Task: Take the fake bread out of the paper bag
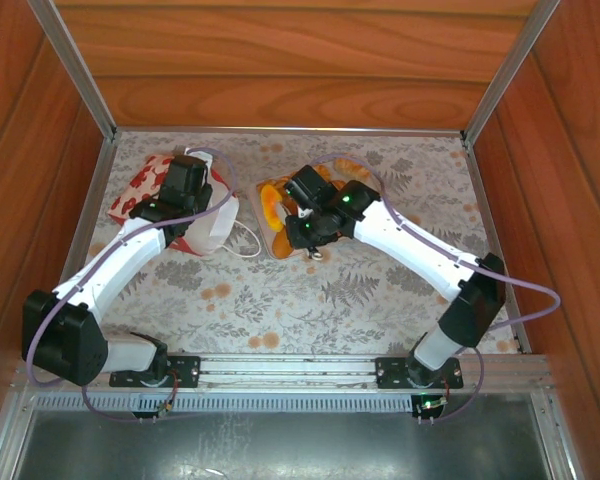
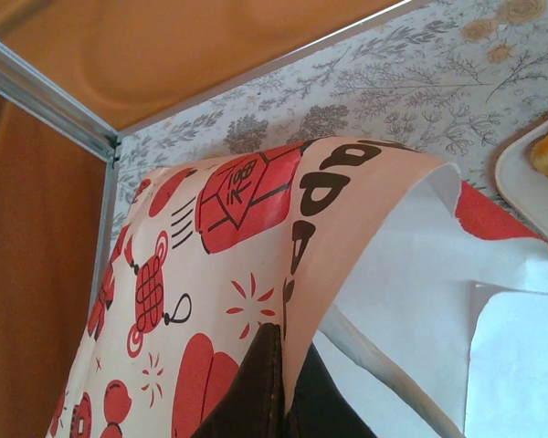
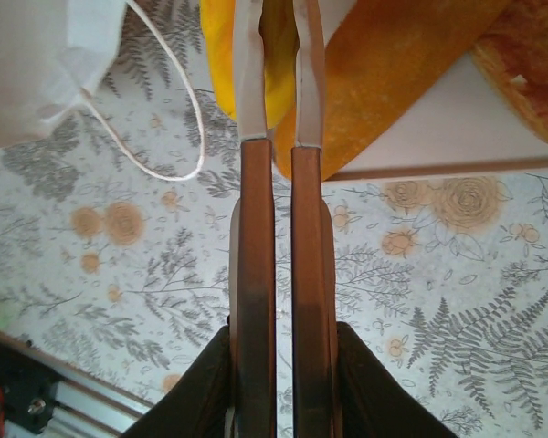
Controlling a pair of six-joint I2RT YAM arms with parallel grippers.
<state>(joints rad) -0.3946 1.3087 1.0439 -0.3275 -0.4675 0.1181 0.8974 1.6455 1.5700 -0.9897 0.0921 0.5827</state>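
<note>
The left hand (image 2: 281, 360) is pinched shut on the rim of the paper bag (image 2: 228, 210). The bag is tipped over on the floral tabletop (image 1: 360, 290), with its mouth toward the beige tray (image 1: 280, 245) just to its right. Pieces of the fake bread (image 1: 272, 205) lie on that tray, outside the bag. The right hand (image 3: 279, 91), fingers drawn almost together, hangs over the bread to the bag's right. I cannot tell whether it grips a piece.

Free tablecloth (image 1: 310, 300) before paper bag (image 1: 138, 190), tray (image 3: 420, 128)
</note>
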